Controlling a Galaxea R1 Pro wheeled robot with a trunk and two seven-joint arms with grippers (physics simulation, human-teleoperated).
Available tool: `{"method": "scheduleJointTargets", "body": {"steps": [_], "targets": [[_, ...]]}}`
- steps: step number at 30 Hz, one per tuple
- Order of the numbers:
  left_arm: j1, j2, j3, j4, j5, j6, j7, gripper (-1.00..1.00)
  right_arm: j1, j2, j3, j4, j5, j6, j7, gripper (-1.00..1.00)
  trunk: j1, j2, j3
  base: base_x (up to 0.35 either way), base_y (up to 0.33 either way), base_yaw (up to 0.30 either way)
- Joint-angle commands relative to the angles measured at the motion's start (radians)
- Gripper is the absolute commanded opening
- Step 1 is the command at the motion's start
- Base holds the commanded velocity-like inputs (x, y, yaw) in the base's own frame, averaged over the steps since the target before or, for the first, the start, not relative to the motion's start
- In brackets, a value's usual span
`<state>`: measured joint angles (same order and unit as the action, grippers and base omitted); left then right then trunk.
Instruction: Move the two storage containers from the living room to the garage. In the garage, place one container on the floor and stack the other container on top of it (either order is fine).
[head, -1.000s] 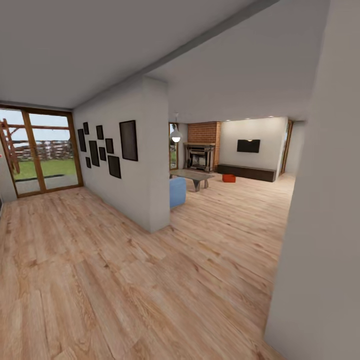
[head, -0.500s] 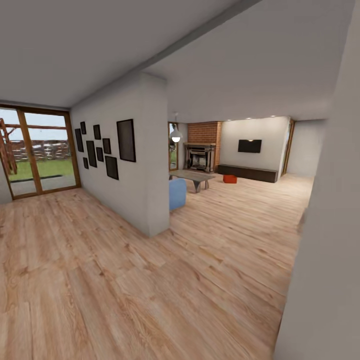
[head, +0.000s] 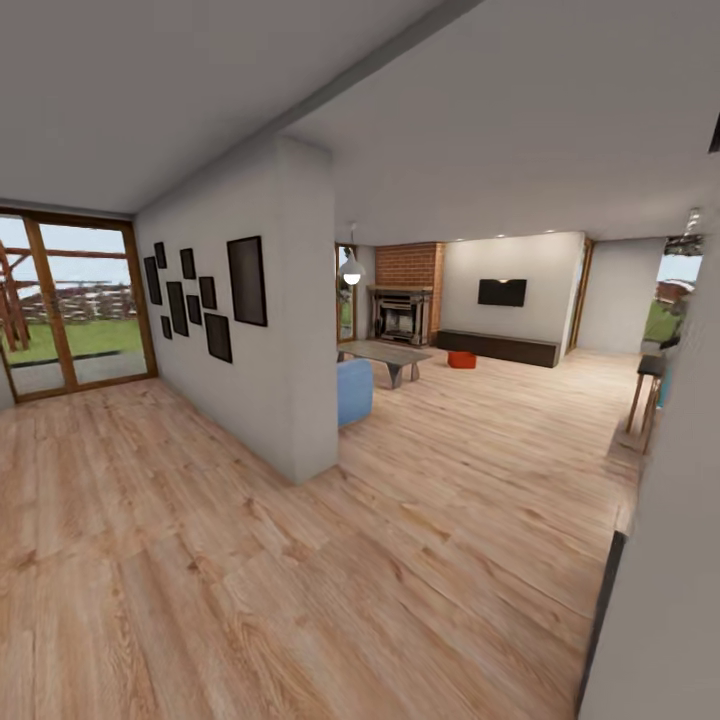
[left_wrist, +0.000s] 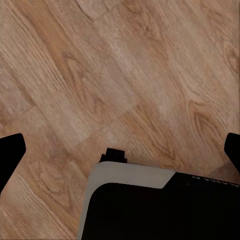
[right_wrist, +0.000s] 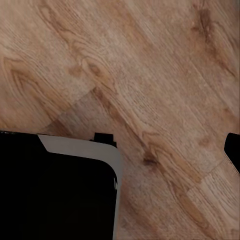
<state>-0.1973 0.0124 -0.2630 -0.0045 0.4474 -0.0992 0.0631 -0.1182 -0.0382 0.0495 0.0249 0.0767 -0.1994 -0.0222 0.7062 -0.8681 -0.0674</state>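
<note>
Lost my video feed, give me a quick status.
Both grippers open, empty, over wood floor. One orange container far ahead by the dark bench. Partition wall left of path, blue seat beyond.

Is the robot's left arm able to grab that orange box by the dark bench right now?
Almost certainly not. The orange container sits far across the wood floor, in front of the dark bench near the fireplace. The left gripper hangs over bare planks beside the robot's base, holding nothing. It would likely need to drive closer.
</note>
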Motion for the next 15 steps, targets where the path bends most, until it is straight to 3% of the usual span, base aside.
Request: {"method": "scheduleJointTargets", "body": {"steps": [1,15], "targets": [[-0.001,0.000,-0.009,0.000,0.007,-0.002,0.003,1.00,-0.001,0.000,0.004,0.003,0.008,-0.005,-0.002,1.00,0.001,-0.001,-0.002,0.324,0.000,0.000],[-0.001,0.000,-0.009,0.000,0.007,-0.002,0.003,1.00,-0.001,0.000,0.004,0.003,0.007,-0.005,-0.002,1.00,0.001,-0.001,-0.002,0.324,0.000,0.000]]}}
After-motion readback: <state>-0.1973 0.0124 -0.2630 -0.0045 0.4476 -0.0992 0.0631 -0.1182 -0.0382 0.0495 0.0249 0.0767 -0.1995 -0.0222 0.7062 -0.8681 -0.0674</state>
